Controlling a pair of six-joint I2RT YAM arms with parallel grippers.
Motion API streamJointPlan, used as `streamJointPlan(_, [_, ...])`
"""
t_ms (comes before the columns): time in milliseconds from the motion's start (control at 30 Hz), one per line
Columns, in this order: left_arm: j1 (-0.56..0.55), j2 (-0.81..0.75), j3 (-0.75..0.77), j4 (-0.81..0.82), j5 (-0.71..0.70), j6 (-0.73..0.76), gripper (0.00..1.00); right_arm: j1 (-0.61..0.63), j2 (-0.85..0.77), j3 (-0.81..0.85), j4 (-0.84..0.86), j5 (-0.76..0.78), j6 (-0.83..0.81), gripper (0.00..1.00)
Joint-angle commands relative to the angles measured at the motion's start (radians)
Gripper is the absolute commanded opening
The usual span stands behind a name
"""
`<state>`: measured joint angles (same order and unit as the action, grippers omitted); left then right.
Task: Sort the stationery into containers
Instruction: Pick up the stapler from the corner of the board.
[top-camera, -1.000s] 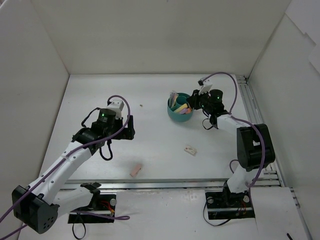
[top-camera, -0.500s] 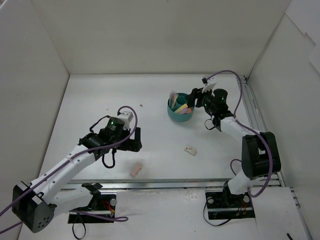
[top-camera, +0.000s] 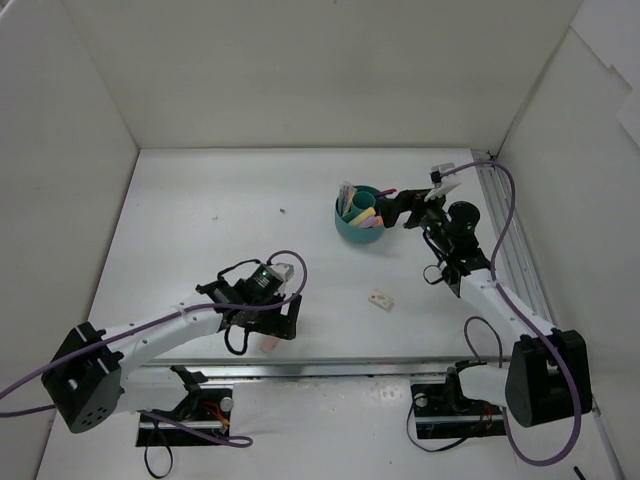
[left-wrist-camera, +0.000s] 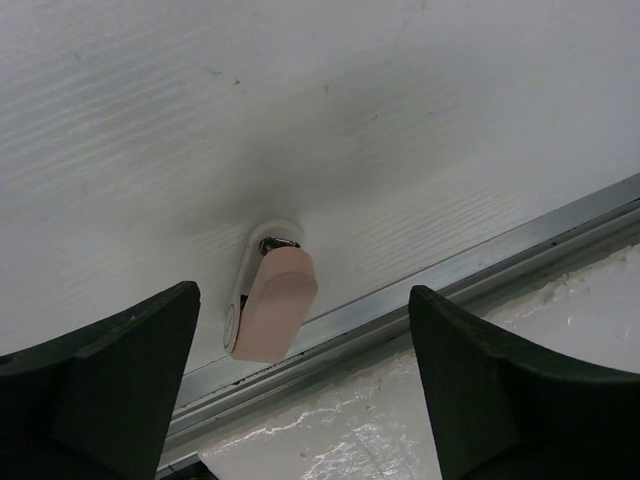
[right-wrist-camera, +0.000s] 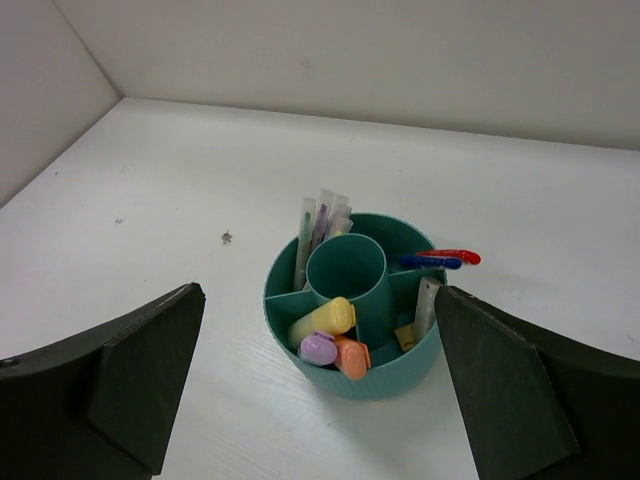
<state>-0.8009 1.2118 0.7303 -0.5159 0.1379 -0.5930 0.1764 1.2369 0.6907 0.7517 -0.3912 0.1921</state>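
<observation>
Left pincer (left-wrist-camera: 303, 300), jaws apart, hovers over the pink stapler (left-wrist-camera: 272, 308).

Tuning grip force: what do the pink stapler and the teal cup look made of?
Pink stapler: likely hard plastic and some metal, with a matte surface, rounded edges and no glare. Teal cup: probably moulded plastic, smooth with a faint sheen and thin, even walls and dividers.

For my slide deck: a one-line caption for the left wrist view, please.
Left gripper, jaws open, hovers above a pink stapler lying by the table's metal edge rail.
</observation>
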Motion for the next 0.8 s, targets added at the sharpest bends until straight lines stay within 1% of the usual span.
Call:
streamJointPlan(0, [-0.03,0.02,0.001,0.042,-0.006,-0.04,0.78,-0.002,-0.092,-0.026,0.069,0.043,0.046,0.98])
streamJointPlan(33, [-0.031,0.026,-0.008,0.042,-0.004,-0.045,0.75,0.001,-0.106,-0.042,0.06,0.051,0.049,0.98])
streamJointPlan(67, [-0.043,0.037,-0.011,0.042,-0.006,-0.05,0.67,-0.002,-0.128,-0.046,0.052,0.057,0.05,0.98])
streamJointPlan(167, [-0.079,0.066,-0.011,0.039,-0.021,-0.068,0.56,0.002,-0.166,-0.06,0.023,0.061,0.049,0.98])
streamJointPlan(200, [-0.08,0.077,-0.012,0.036,-0.041,-0.077,0.48,0.002,-0.172,-0.063,0.015,0.06,0.049,0.98])
streamJointPlan(233, [-0.092,0.081,-0.014,0.034,-0.044,-0.085,0.44,0.003,-0.178,-0.068,0.006,0.06,0.049,0.98])
streamJointPlan(333, [-0.104,0.101,-0.002,0.019,-0.072,-0.102,0.24,0.002,-0.201,-0.076,-0.008,0.068,0.049,0.98])
streamJointPlan(367, [-0.116,0.103,0.027,-0.002,-0.093,-0.103,0.1,0.003,-0.214,-0.077,-0.017,0.066,0.049,0.98])
streamJointPlan(400, [-0.116,0.103,0.027,-0.003,-0.093,-0.102,0.1,0.003,-0.218,-0.077,-0.017,0.066,0.049,0.98])
streamJointPlan(433, [-0.116,0.098,0.041,-0.022,-0.115,-0.1,0.07,0.003,-0.223,-0.077,-0.02,0.066,0.049,0.98])
streamJointPlan(500, [-0.116,0.086,0.09,-0.045,-0.133,-0.082,0.05,0.003,-0.238,-0.077,-0.032,0.069,0.047,0.98])
streamJointPlan(567, [-0.116,0.069,0.156,-0.073,-0.211,-0.062,0.04,0.003,-0.255,-0.079,-0.049,0.077,0.046,0.98])
streamJointPlan(600, [-0.116,0.063,0.181,-0.073,-0.284,-0.024,0.04,0.003,-0.26,-0.082,-0.054,0.077,0.044,0.98])
streamJointPlan(633, [-0.116,0.06,0.21,-0.067,-0.325,-0.004,0.04,0.003,-0.264,-0.085,-0.057,0.08,0.046,0.98])
streamJointPlan(700, [-0.072,0.068,0.303,-0.017,-0.369,0.079,0.02,0.006,-0.283,-0.103,-0.061,0.092,0.05,0.98])
streamJointPlan(733, [-0.049,0.086,0.335,0.063,-0.363,0.169,0.0,0.005,-0.29,-0.118,-0.061,0.1,0.058,0.98])
streamJointPlan(767, [-0.005,0.1,0.401,0.109,-0.348,0.215,0.0,0.005,-0.304,-0.123,-0.069,0.116,0.061,0.98])
